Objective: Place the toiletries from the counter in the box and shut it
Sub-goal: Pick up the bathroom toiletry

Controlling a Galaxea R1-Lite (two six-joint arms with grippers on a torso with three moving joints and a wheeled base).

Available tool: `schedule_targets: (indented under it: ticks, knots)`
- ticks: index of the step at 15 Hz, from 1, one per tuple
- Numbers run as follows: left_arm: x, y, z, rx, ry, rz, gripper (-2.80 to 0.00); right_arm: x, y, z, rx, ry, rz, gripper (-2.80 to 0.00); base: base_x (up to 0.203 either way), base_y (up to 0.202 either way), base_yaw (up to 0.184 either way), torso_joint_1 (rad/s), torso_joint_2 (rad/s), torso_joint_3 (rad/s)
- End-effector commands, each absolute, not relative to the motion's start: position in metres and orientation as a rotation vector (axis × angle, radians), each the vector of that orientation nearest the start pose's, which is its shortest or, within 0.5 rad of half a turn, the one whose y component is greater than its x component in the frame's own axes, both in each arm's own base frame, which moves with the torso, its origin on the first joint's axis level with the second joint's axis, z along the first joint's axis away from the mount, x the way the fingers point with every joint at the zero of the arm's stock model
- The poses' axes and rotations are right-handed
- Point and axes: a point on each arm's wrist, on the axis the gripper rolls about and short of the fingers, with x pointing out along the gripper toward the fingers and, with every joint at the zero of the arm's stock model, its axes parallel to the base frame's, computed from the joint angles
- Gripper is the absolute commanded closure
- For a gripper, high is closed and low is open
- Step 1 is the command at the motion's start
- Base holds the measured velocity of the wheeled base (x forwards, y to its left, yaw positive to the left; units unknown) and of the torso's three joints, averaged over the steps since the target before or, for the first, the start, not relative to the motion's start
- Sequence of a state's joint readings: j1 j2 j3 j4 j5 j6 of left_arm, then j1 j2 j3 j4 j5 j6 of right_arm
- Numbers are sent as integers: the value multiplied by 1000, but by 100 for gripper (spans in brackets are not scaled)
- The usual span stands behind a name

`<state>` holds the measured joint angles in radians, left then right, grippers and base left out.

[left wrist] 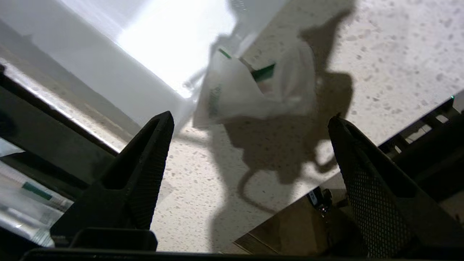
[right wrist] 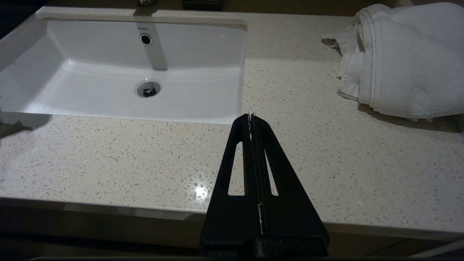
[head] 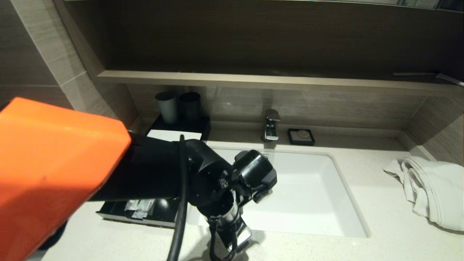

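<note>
Drawer of box (head: 119, 214) open, packets (head: 139, 207) inside | one pouch (left wrist: 253, 90) left on surface (left wrist: 380, 54) by sink edge | my left gripper (left wrist: 250, 145) fingers spread, empty, above it | right gripper (right wrist: 251, 119) fingers pressed together, parked | closing not yet done

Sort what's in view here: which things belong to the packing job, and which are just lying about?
Part of the job:
- packet on the counter, near the sink's edge
- packets already in the box's open drawer
- left gripper, open above the counter packet

Lying about:
- two grey cups
- tap
- soap dish
- towel
- sink
- right gripper, shut and parked
</note>
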<state>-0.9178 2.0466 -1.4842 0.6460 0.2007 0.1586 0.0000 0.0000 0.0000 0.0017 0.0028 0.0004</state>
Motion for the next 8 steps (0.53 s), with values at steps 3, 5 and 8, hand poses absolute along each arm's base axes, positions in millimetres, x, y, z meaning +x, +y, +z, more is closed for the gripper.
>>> schedule_targets:
  ticks: [3,5,8]
  knots:
    - [224,-291,129,794,1007,-735,-280,-23,0,75,0,2,3,0,0,0,0,0,0,0]
    - [229,-297,121,790,999,-743,-280,-23,0,75,0,2,3,0,0,0,0,0,0,0]
    - [229,-301,115,801,993,-755,-280,-23,0,75,0,2,3,0,0,0,0,0,0,0]
